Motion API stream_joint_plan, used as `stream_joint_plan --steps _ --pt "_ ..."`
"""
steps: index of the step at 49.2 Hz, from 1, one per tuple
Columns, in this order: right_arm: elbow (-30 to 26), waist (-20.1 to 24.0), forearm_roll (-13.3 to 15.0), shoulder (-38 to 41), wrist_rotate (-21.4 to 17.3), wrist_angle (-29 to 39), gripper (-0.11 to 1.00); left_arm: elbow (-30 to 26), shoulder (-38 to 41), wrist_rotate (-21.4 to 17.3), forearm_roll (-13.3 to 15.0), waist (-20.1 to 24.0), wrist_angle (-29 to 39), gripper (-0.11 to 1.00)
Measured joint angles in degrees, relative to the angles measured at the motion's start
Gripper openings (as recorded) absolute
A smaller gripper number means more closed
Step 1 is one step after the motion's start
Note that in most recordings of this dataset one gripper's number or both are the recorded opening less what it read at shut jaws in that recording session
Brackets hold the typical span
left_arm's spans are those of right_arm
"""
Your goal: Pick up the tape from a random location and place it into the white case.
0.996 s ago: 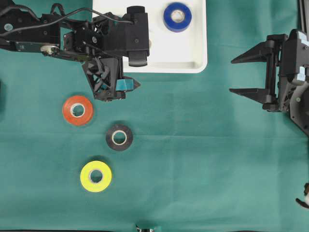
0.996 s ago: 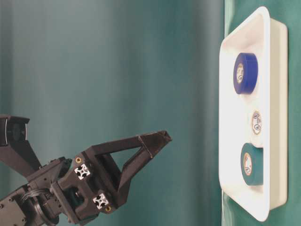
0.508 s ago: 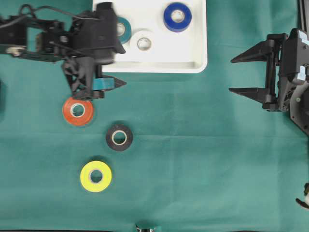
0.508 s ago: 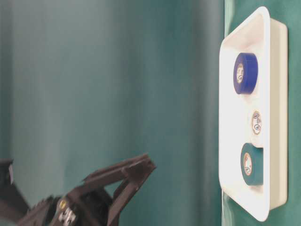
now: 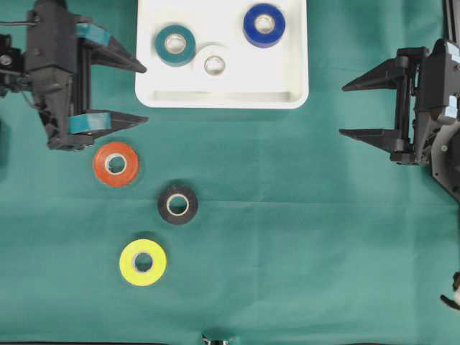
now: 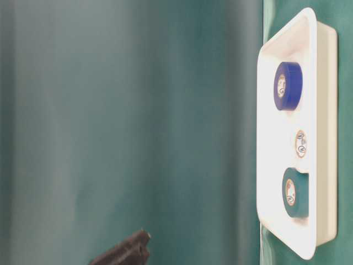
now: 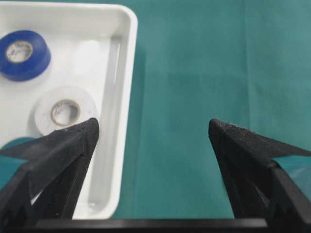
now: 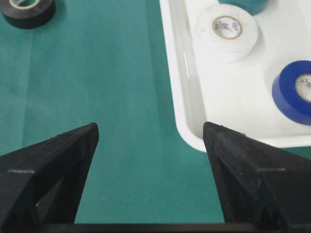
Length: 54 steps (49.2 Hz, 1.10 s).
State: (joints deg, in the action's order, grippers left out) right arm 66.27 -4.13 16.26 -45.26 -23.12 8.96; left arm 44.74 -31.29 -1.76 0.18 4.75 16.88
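The white case (image 5: pixel 223 100) lies at the top middle and holds a teal tape (image 5: pixel 175 44), a white tape (image 5: pixel 213 65) and a blue tape (image 5: pixel 264 24). On the green cloth lie an orange tape (image 5: pixel 115 163), a black tape (image 5: pixel 177 204) and a yellow tape (image 5: pixel 142 262). My left gripper (image 5: pixel 146 93) hangs open and empty just left of the case, above the orange roll. In the left wrist view its jaws (image 7: pixel 153 127) frame the case's rim (image 7: pixel 127 97) and bare cloth. My right gripper (image 5: pixel 342 111) is open and empty at the right, apart from everything.
Green cloth covers the whole table. The three loose rolls sit in the left half, below the left gripper. The right wrist view shows the black tape (image 8: pixel 28 9) far off and the case's corner (image 8: pixel 180 87) ahead of the right jaw.
My left arm has drawn back to the left, away from over the case, and the teal tape now shows lying inside it. The right arm has stayed put.
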Motion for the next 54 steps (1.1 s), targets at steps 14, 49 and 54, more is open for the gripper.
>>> stream_joint_plan --steps 14,49,54 --pt "0.0 0.0 0.0 0.0 0.0 -0.1 0.83 6.0 -4.5 0.0 0.0 0.0 -4.8 0.98" --pt "0.0 0.0 1.3 0.0 0.1 -1.3 0.82 16.2 -7.0 0.0 0.0 0.0 -17.7 0.98" --pt "0.0 0.0 1.4 0.0 0.1 -2.5 0.82 16.2 -7.0 0.0 0.0 -0.1 -18.8 0.98"
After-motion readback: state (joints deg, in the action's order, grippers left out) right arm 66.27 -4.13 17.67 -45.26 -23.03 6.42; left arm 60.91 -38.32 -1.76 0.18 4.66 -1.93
